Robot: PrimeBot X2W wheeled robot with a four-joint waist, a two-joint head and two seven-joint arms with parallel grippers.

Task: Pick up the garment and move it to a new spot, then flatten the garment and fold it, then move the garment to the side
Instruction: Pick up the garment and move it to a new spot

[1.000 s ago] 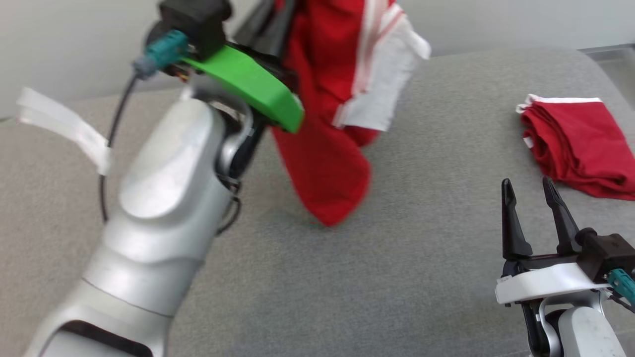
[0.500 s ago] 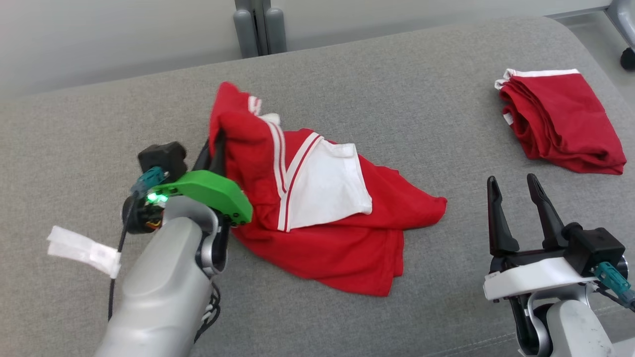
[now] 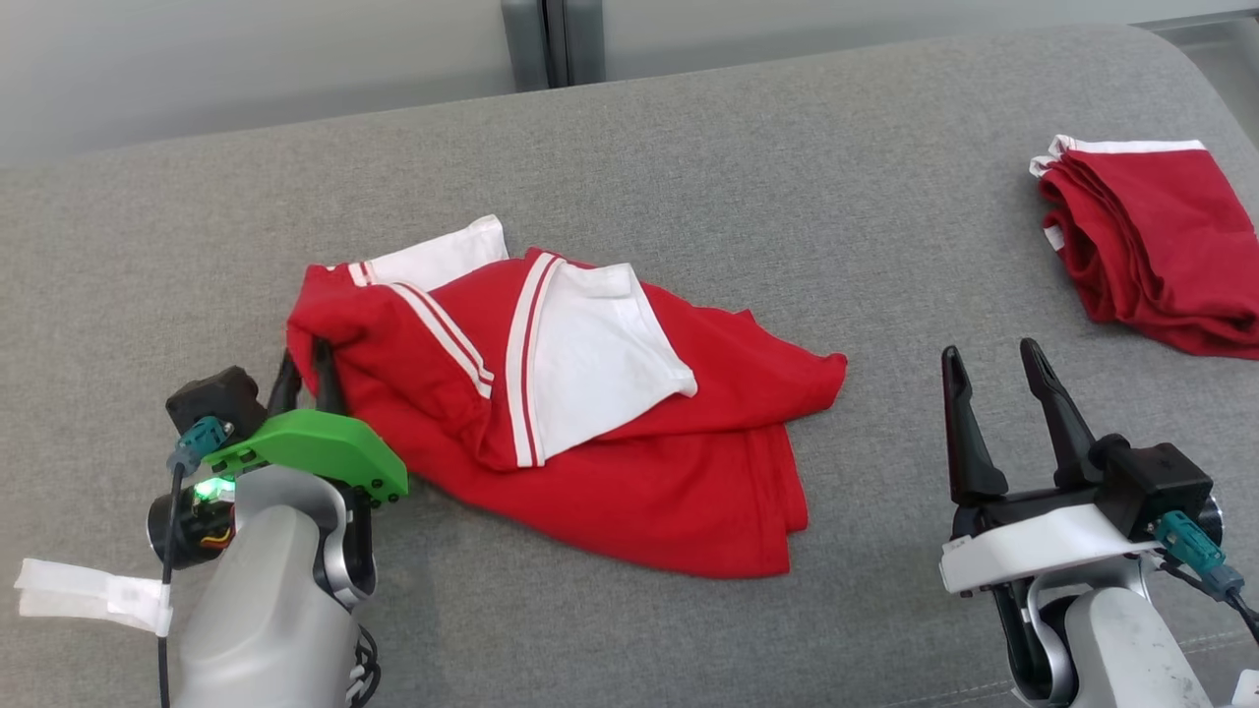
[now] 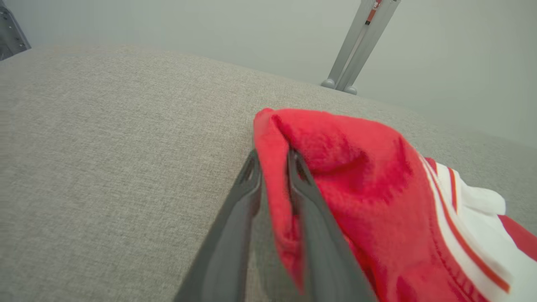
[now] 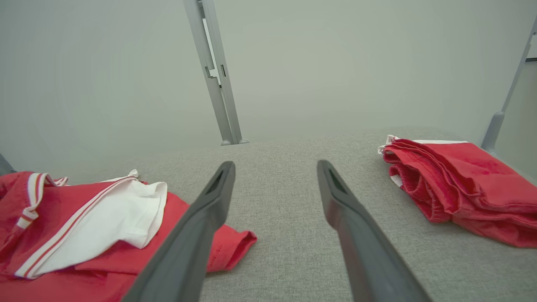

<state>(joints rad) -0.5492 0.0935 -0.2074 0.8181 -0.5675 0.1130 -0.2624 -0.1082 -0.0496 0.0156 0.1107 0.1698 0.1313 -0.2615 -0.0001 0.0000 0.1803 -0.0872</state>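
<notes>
Plainly, the left gripper is pinched on a raised fold at the garment's near-left edge. Its two fingers sit close together with red cloth filling the gap between them. The right gripper hangs apart from the cloth, off its right end, jaws wide and empty.

The garment lies crumpled mid-cushion, red with white striped panels doubled over on top. It is not yet flat.

The likely trouble is the fold snagging. If the left gripper backs off before the cloth drops free, it would drag that edge and bunch the heap further. The layers overlap, so a later pinch could take two plies at once and the spread would fail.

Some things are hard to judge:
- How hard the fingers bite.
- Which edge is the hem and which the sleeve.
- What lies under the white flap.
- The cloth's corner behind the green mount.

A folded pile lies well apart at far right, cut off by the head view's border.
</notes>
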